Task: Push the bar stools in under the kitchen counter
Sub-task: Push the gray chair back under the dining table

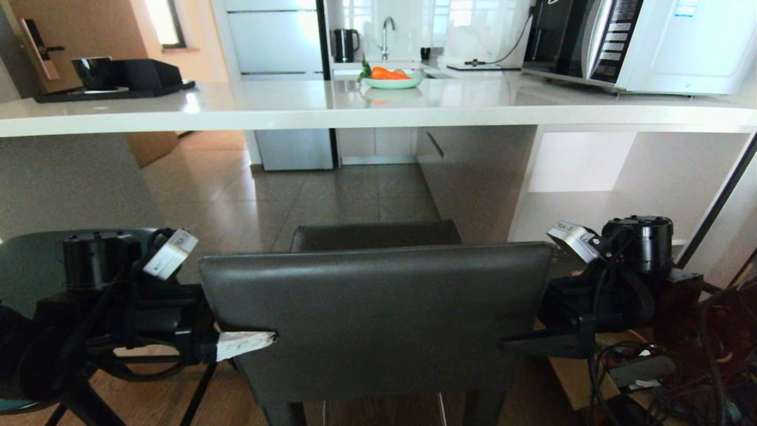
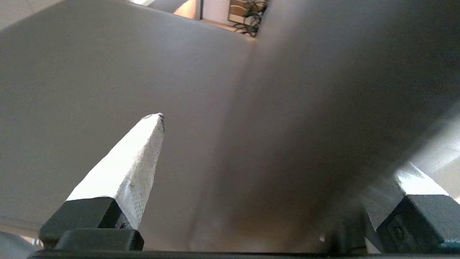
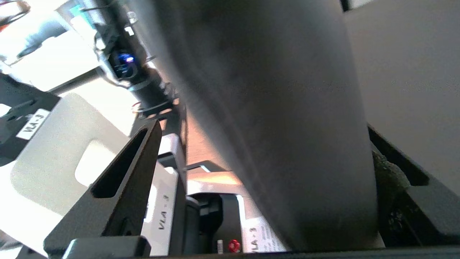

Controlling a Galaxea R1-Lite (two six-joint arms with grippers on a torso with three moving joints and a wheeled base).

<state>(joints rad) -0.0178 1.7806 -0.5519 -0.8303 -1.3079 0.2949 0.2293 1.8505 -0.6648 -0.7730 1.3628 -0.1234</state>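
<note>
Spread fingers (image 1: 245, 342) straddle the smooth grey leather stool's (image 1: 378, 307) rectangular back.

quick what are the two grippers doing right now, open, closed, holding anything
Left gripper: open, straddling the left edge of the grey stool's backrest.
Right gripper: open, straddling the backrest's right edge.
</note>
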